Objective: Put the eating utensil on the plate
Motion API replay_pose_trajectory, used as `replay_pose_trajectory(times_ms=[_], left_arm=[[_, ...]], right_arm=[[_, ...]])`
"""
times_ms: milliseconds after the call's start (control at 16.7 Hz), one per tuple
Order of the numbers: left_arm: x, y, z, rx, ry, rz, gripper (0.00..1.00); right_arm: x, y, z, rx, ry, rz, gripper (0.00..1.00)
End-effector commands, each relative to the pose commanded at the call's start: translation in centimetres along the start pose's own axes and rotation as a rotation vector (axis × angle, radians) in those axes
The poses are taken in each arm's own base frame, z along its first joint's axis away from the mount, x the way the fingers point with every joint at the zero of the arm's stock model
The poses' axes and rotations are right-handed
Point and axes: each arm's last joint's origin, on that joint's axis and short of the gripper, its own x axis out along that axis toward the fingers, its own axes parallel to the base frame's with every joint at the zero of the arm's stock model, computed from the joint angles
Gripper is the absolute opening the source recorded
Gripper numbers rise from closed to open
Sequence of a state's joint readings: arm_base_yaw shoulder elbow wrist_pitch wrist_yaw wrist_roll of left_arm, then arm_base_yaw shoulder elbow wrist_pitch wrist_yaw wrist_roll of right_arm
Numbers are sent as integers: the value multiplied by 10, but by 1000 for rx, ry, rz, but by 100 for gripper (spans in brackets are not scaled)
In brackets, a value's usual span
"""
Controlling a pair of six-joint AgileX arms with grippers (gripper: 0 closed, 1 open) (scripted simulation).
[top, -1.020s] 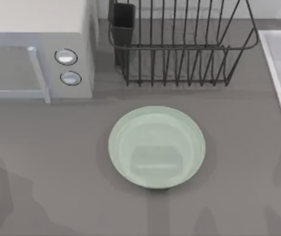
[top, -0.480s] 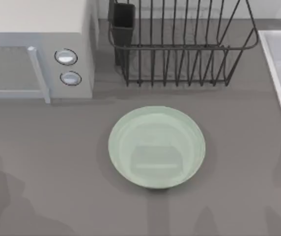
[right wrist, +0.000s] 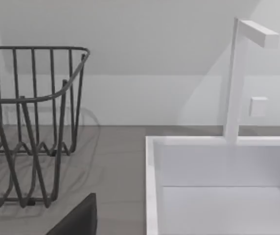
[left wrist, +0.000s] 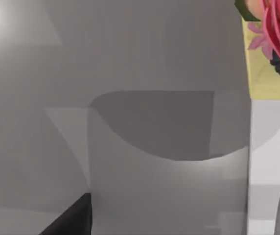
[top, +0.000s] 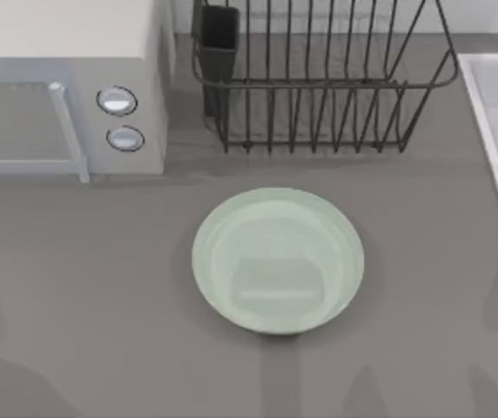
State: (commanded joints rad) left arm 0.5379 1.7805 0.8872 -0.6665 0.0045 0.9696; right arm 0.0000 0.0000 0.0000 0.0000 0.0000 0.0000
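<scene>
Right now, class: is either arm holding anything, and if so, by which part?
Neither is: no hold is in sight. The plate lies bare on the table, near the dish rack.

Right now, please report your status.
Round mint-green plate bare at table centre. Black wire dish rack stands behind it, apart. Spoon not yet on plate.

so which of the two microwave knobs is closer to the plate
The lower knob. It sits just below the upper knob on the microwave front, so nearer the plate.
</scene>
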Motion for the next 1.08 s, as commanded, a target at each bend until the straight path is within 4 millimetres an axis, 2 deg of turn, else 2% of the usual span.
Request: replay_pose_trajectory(times_ms=[120, 360, 1080], left_arm=[[12, -2, -2, 1, 4, -6, 100], [13, -2, -2, 0, 4, -7, 100], [13, -2, -2, 0, 4, -7, 10]], right_arm=[[0, 0, 0, 0, 0, 0, 100], [0, 0, 0, 0, 0, 0, 100], [0, 0, 0, 0, 0, 0, 100]])
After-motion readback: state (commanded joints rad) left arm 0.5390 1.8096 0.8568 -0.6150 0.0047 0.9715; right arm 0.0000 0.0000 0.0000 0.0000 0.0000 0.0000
